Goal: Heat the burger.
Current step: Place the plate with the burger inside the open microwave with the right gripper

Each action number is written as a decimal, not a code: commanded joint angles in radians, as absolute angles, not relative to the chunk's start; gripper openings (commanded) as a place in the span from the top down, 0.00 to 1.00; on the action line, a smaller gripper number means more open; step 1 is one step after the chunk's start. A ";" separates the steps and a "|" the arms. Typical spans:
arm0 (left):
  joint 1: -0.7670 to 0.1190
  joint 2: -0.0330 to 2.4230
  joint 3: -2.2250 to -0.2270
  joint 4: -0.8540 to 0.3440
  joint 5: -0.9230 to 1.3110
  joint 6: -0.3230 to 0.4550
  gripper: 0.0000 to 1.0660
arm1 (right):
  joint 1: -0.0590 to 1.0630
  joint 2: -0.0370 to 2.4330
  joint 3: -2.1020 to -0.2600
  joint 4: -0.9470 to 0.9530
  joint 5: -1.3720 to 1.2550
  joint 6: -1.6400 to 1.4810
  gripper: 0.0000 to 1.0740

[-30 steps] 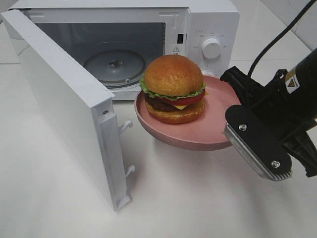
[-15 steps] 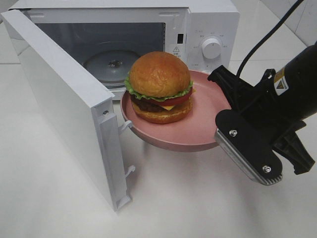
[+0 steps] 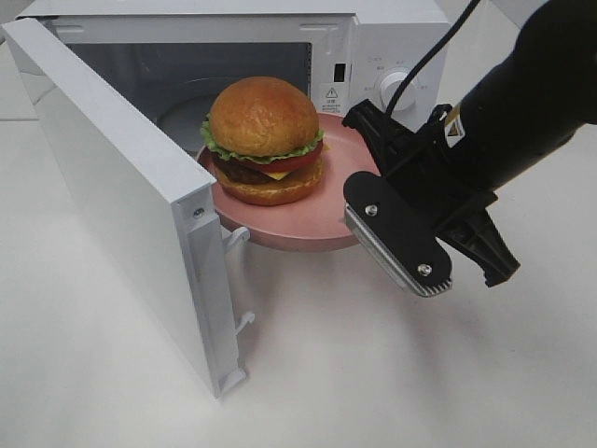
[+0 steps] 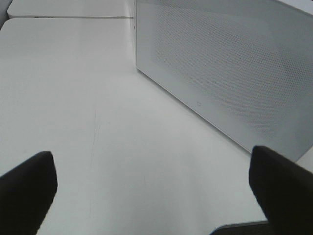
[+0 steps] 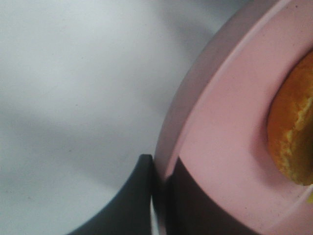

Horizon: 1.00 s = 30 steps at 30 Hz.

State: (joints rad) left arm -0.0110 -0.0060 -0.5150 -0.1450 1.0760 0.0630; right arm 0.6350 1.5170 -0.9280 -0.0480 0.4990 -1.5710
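Note:
The burger (image 3: 266,140) has a glossy brown bun, lettuce, tomato, cheese and a dark patty. It sits on a pink plate (image 3: 312,219) held in the air at the mouth of the open microwave (image 3: 392,47). My right gripper (image 3: 359,159) is shut on the plate's right rim. In the right wrist view the two dark fingers pinch the pink plate (image 5: 220,137) at its edge (image 5: 159,181), with the bun (image 5: 293,137) just beyond. My left gripper (image 4: 154,183) stands open above the bare table, holding nothing, and does not show in the exterior view.
The microwave door (image 3: 121,187) swings out to the left, close beside the plate. A grey perforated panel takes up the upper right of the left wrist view. A glass turntable (image 3: 182,112) lies inside the cavity. A control knob (image 3: 396,89) is behind the right arm, and a black cable (image 3: 420,65) runs along the arm.
My right gripper has carried the plate and burger left and back, from in front of the control panel to the microwave's opening. The left gripper has not changed.

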 commanded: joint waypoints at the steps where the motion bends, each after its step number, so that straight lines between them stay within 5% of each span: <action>1: -0.007 -0.006 -0.516 -0.152 1.072 0.058 0.06 | 0.637 1.536 -0.966 -0.034 0.443 -1.573 1.00; 30: -0.007 -0.006 -0.516 -0.152 1.072 0.058 0.06 | 0.649 1.833 -1.274 -0.006 0.470 -1.514 1.00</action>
State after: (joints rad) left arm -0.0110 -0.0060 -0.5150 -0.1450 1.0760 0.0630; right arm 0.6480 1.8360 -1.2440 -0.0100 0.5200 -1.5390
